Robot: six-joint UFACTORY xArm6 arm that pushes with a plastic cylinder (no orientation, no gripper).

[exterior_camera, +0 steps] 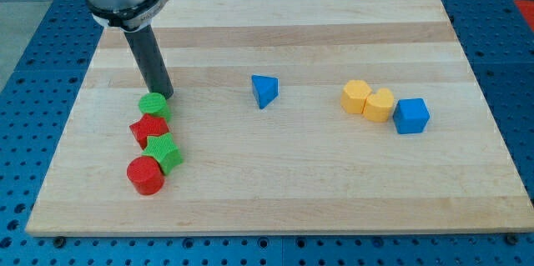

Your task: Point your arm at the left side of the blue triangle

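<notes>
My tip (163, 95) is resting at the view's left part of the desk (275, 199), just above the green cylinder (154, 105) and seemingly touching its far edge, though the rod is hiding the exact contact. The arm carries no pincer at all; it is ending in a plain dark rod that is holding nothing.

The blue triangle (264, 91) is lying well apart from my tip, toward the view's right and at almost the same height in the view, near the middle of the board. Its pointed end is facing the view's bottom-left and its broader face the view's right. Since my tip is already sitting on the triangle's left, the coming move, as I judge it, is a nearly straight slide toward the view's right, stopping just short of that left face; nothing is standing in the lane between them.

Below the green cylinder, a red star (149, 128), a green star (166, 151) and a red cylinder (146, 175) are crowding together in a loose chain. At the view's right, two yellow blocks (368, 100), rounded and touching, are sitting beside a blue cube (411, 116).

The blocks are looking like matte plastic with crisp edges; the desk is pale, smooth wood with lengthwise grain.
</notes>
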